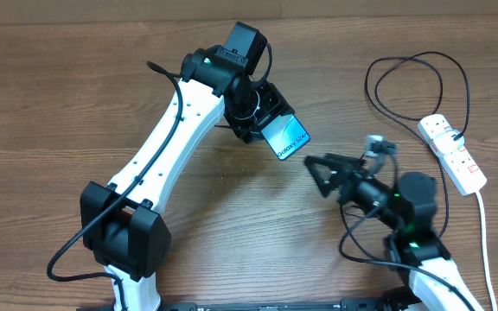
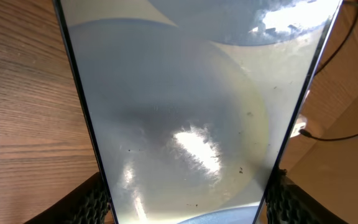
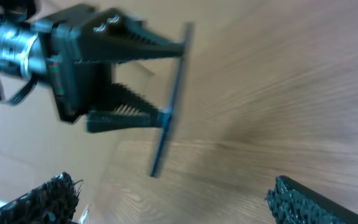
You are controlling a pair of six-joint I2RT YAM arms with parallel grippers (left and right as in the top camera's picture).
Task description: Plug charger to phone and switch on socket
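My left gripper [image 1: 262,117] is shut on the phone [image 1: 285,136] and holds it tilted above the table's middle, its light blue screen and "Galaxy S24+" text facing up. The phone's screen [image 2: 179,112] fills the left wrist view between both finger pads [image 2: 188,199]. My right gripper [image 1: 318,174] is open and empty, just right of the phone's free end. The right wrist view shows the phone edge-on [image 3: 169,106] beyond my open fingers [image 3: 179,205]. The charger's thin black cable [image 1: 405,60] loops at the far right by the white socket [image 1: 452,153]. I cannot make out its plug tip.
The socket's thick white cord [image 1: 482,225] runs down the right edge towards the front. A thin black cable [image 2: 347,134] crosses the wood to the right of the phone. The left arm's white links [image 1: 167,147] stretch diagonally across the left half.
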